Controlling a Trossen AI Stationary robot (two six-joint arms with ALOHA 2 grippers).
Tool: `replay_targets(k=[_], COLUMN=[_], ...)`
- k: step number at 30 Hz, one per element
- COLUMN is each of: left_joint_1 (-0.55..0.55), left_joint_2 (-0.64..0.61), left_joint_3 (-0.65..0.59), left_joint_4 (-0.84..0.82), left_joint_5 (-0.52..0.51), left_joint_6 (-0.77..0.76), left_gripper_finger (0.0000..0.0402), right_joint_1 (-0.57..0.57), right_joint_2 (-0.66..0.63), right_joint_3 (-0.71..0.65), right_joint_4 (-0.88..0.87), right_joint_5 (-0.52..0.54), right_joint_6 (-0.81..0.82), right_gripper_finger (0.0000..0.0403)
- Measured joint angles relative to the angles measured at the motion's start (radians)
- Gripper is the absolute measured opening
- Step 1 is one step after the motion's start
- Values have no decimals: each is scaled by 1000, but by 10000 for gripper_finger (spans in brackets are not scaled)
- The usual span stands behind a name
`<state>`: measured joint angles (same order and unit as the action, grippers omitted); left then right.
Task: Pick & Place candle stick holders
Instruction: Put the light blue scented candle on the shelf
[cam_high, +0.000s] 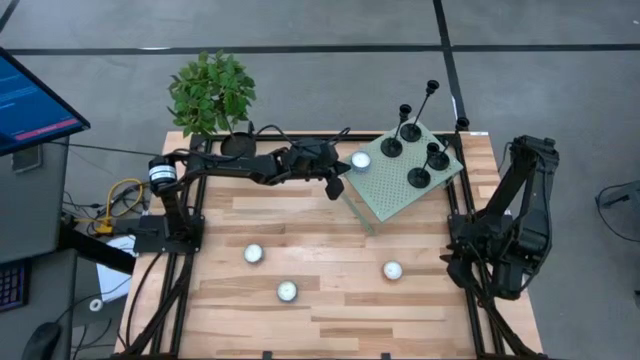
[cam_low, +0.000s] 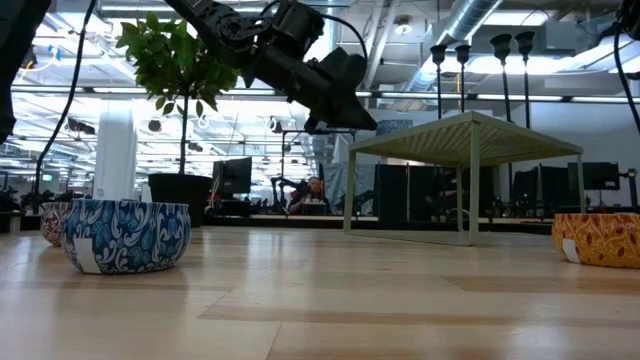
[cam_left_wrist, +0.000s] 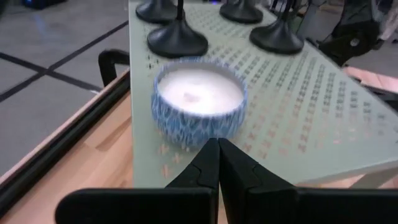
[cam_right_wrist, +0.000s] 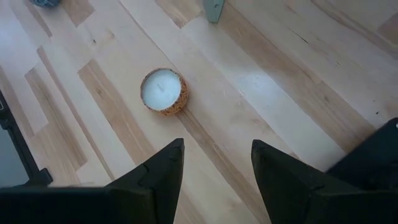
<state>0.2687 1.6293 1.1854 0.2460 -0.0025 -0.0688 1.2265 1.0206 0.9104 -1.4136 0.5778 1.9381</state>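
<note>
Even overhead light keeps the table (cam_high: 330, 300) bright, with short soft shadows. In the low view, ceiling lamps (cam_low: 500, 62) glare at 1 o'clock, silhouetting the left arm (cam_low: 270, 45); the nearest boards are soft. The left wrist view blurs toward 12 o'clock; its candle (cam_left_wrist: 199, 99) looks slightly soft.

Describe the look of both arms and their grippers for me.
Both arms are dark, jointed links. The left arm carries a silver band near its base and black cables, with yellow wires by its mount; the left gripper has two black, tapered fingers. The right gripper has broad, black, wedge-shaped fingers.
</note>
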Motion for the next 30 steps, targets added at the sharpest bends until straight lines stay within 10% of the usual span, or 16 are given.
replay_targets(k=[30], left_joint_1=[9], left_joint_2=[99], left_joint_3=[77], left_joint_4=[118], left_joint_5=[3], left_joint_6=[-20], left_gripper_finger=[1], right_joint_1=[0], right_joint_2=[0], right_joint_3=[0], right_joint_4=[0], right_joint_5=[3], right_joint_6=[-7], right_gripper_finger=[179])
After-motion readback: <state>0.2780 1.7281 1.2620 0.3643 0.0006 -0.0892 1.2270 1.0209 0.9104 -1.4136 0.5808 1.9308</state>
